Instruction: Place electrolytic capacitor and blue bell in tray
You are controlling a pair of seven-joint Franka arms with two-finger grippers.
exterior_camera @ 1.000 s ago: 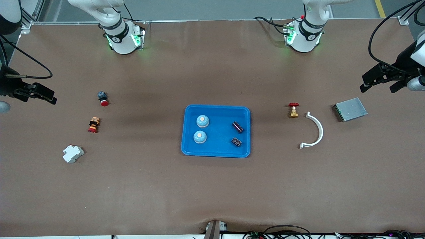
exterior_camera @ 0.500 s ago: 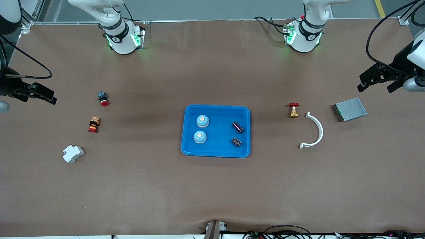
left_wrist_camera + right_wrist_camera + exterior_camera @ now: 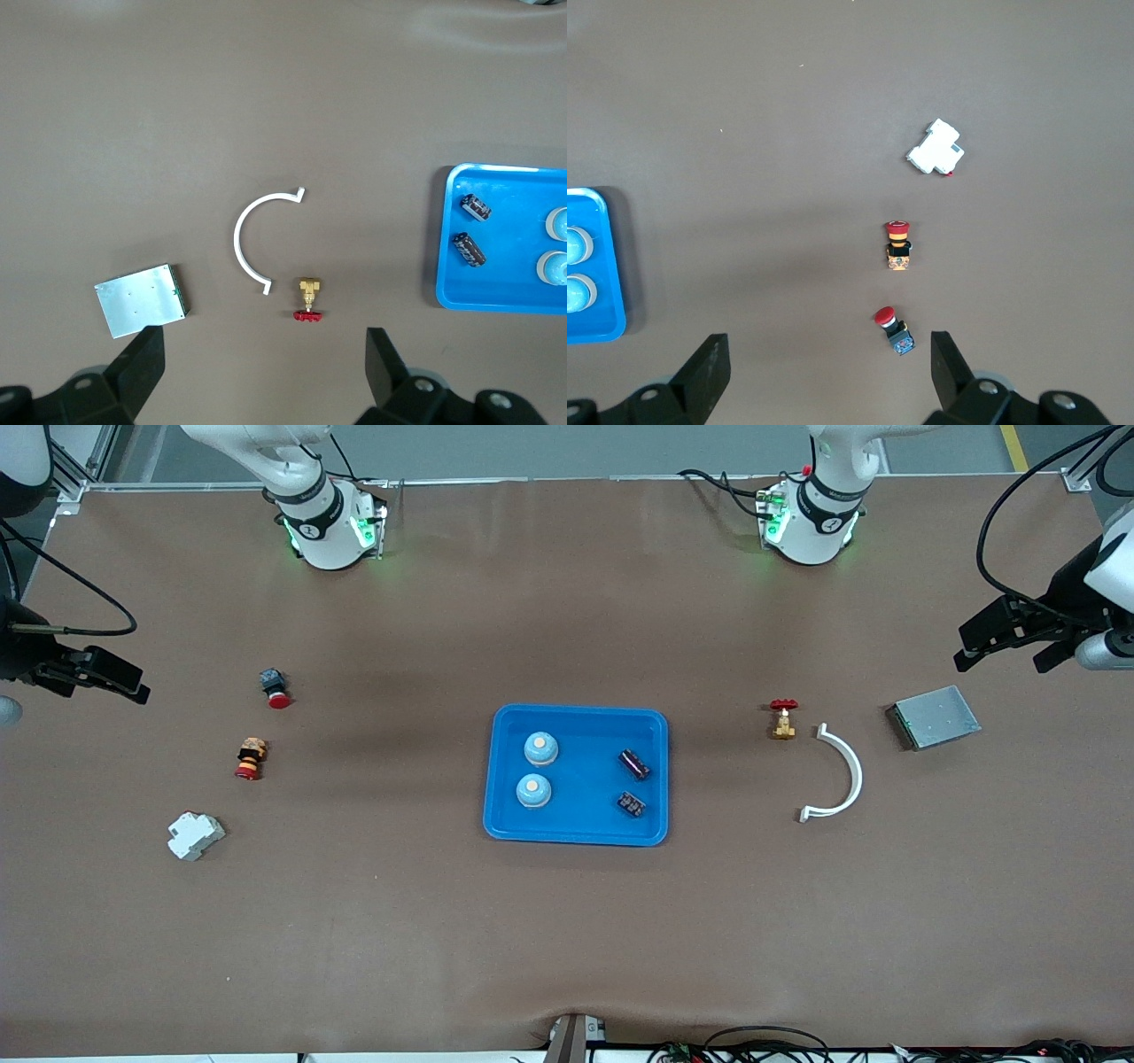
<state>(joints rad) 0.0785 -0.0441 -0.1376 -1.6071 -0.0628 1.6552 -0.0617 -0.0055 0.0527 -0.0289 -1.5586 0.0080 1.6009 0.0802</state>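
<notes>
Setting: I read this as a robotics lab.
Evidence: brown-covered work table [image 3: 567,921], two white robot arm bases [image 3: 328,527] bolted on, loose black cables [image 3: 762,1038] at the edge.

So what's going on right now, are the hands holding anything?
Left hand and right hand open, empty, up at the table ends. Two blue bells and two capacitors sit in the tray. Nothing in the way.
</notes>
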